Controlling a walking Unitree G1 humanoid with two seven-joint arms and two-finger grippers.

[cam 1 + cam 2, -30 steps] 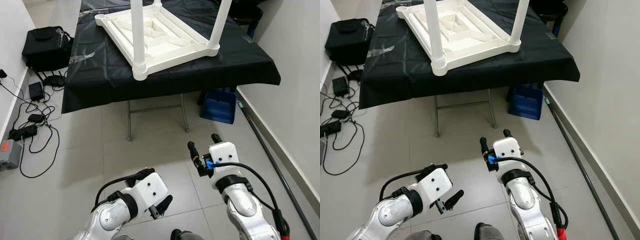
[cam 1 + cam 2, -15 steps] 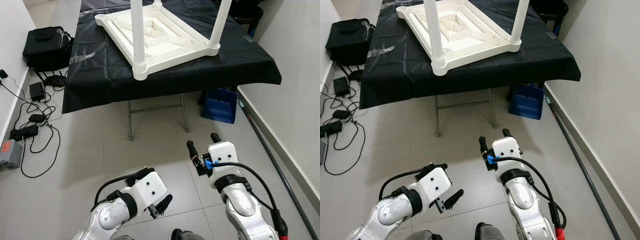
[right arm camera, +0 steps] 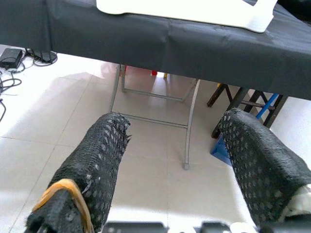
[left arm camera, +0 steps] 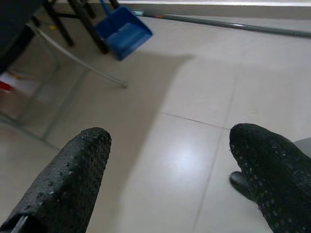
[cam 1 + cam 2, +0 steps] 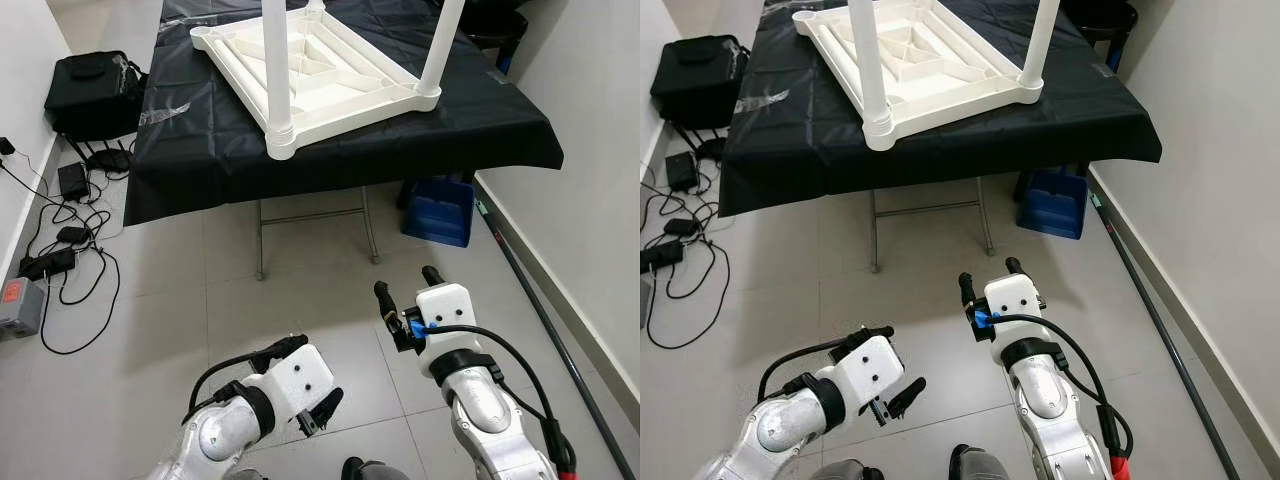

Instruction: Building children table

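Observation:
A white plastic children's table (image 5: pixel 310 75) lies upside down on a folding table draped in black cloth (image 5: pixel 340 150). Two of its white legs stand up from it, one at the near corner (image 5: pixel 276 75) and one at the right corner (image 5: pixel 443 45). Both grippers are held at about table-top height over the tiled floor, well short of the cloth. My left gripper (image 5: pixel 305 385) points sideways with its fingers (image 4: pixel 63 179) apart and nothing between them. My right gripper (image 5: pixel 408 285) points toward the folding table, open and empty, its fingers (image 3: pixel 102 155) wide apart.
A blue dustpan (image 5: pixel 438 210) rests under the table's right side by the wall. A black bag (image 5: pixel 95 90) and tangled cables with power adapters (image 5: pixel 65 240) lie on the floor at left. A dark pole (image 5: pixel 550 320) runs along the right wall. Metal table legs (image 5: pixel 262 240) stand ahead.

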